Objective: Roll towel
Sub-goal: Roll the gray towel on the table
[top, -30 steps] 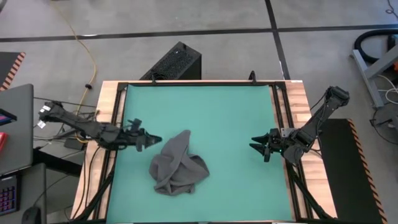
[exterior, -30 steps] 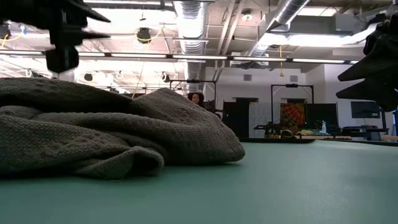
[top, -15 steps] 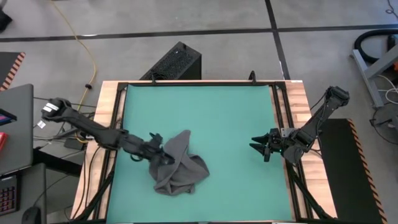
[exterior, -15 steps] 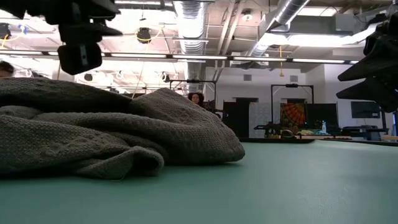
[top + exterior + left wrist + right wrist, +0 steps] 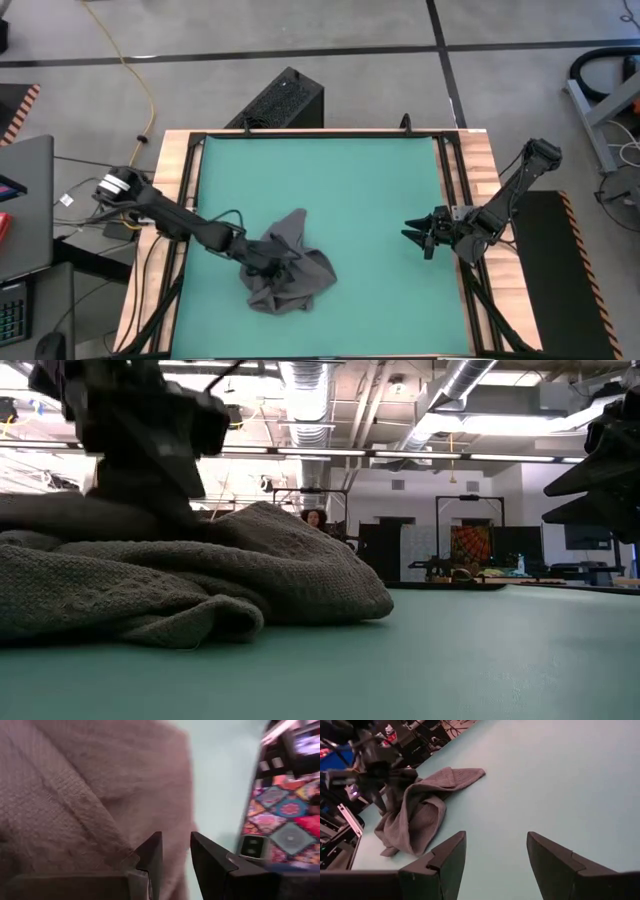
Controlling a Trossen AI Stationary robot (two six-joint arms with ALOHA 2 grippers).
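I see the towel (image 5: pixel 288 268) lying crumpled in a loose heap on the green mat (image 5: pixel 340 180), toward the near left part of it; one corner of the cloth points up toward the far side, and the rest is bunched into folds below it; from the low view the towel (image 5: pixel 170 585) fills the left half of the frame as a rumpled mound with a fold tucked under its near edge.

My left tool (image 5: pixel 268 262) is reached out over the mat and sits down on the left part of the heap, right against the cloth; in the left wrist view its two dark fingers (image 5: pixel 152 852) stand a narrow gap apart with the grey weave of the towel (image 5: pixel 75 795) directly beyond them; a ridge of cloth runs up to the fingertips, but I cannot tell whether any of it is actually pinched between them, so I leave the grip as unclear.

My right tool (image 5: pixel 418 238) waits over the right side of the mat, well apart from the towel; its fingers (image 5: pixel 447 855) are spread wide with nothing between them, and the right wrist view looks across bare mat to the towel (image 5: pixel 417 805) and the left arm on it.

The mat covers a wooden surface (image 5: pixel 170 170) framed in black rails; a person shows far off in the room behind, in the low view.
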